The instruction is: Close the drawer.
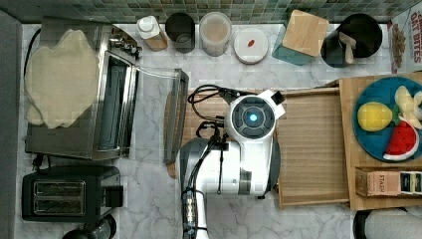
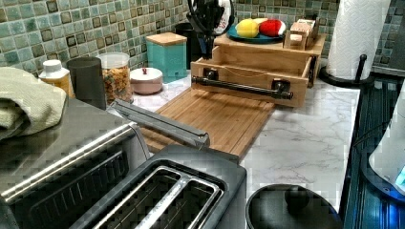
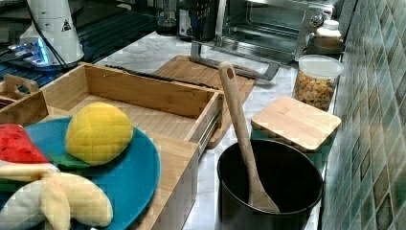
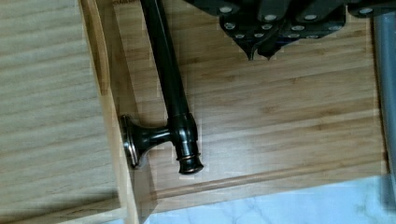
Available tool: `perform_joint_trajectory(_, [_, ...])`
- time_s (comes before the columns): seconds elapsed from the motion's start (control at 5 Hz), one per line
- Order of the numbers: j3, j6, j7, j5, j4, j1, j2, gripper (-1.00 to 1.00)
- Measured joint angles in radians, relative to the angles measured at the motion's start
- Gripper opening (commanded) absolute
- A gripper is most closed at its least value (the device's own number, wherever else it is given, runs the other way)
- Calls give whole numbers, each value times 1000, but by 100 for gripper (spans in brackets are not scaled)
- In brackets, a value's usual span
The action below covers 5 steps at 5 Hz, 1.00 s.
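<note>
The drawer (image 1: 311,144) stands pulled out of the wooden stand (image 1: 348,124) toward the top view's left, its striped floor bare. A dark bar handle (image 2: 241,87) runs across the drawer's front (image 2: 248,71). In the wrist view the handle (image 4: 170,84) lies between the drawer floor (image 4: 46,93) and the cutting board (image 4: 280,116). My gripper (image 4: 260,51) hangs over the cutting board just outside the handle, apart from it, fingertips together and holding nothing. In the left view the gripper (image 2: 206,45) is above the drawer front. The drawer (image 3: 143,117) also appears open in the right view.
A toaster oven (image 1: 114,109) with its glass door (image 1: 175,114) folded down borders the cutting board (image 2: 215,117). A black toaster (image 1: 69,191) sits at the top view's lower left. Jars line the back wall. A blue plate (image 1: 361,144) of toy fruit rests on the stand.
</note>
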State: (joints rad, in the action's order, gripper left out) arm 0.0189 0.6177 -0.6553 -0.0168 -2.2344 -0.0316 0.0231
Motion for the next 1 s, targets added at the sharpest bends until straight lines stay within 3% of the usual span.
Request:
perform_joint_trajectory(0.6, [-2,194,-37,-85,-170,3,-23,-100])
perform_joint_trajectory(1.0, [-1,281,-85,-126,-197,-9,-82,-100])
